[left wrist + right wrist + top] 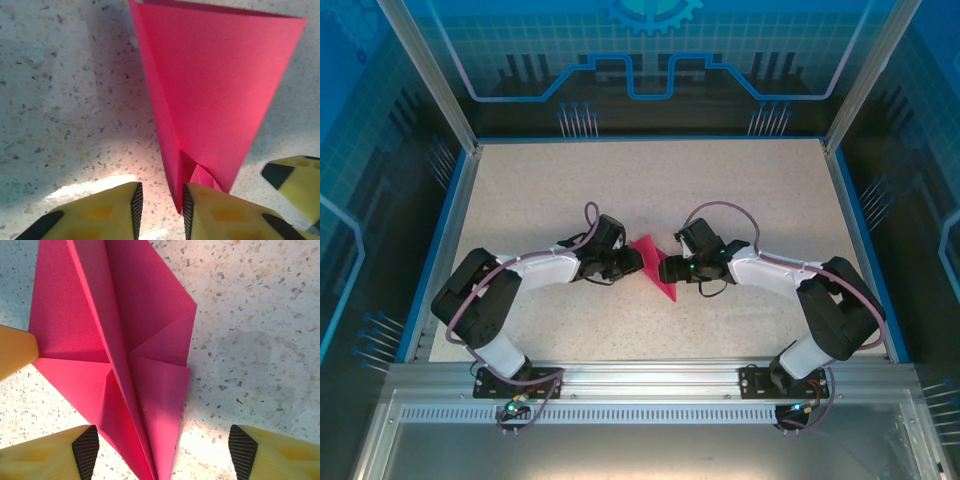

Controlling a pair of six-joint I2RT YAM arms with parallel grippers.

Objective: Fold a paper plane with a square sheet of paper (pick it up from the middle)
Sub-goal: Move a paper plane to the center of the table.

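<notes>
Top external: paper plane [654, 266] on the table [520, 190] between both claws, long axis diagonal, point toward the near edge; left gripper [161, 202] narrowed about a folded corner, unclamped; right gripper [162, 447] spread wide, straddling the keel tip.

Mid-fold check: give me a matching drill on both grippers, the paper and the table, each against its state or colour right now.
Things:
1. left gripper
2. right gripper
3. paper plane
4. table

States:
A. speckled beige
B. jaws wide apart, the paper's tip between them
C. magenta, creased in layers
D. jaws only a narrow gap apart

Pairs: 1-D, 2-B, 3-C, 4-A
</notes>
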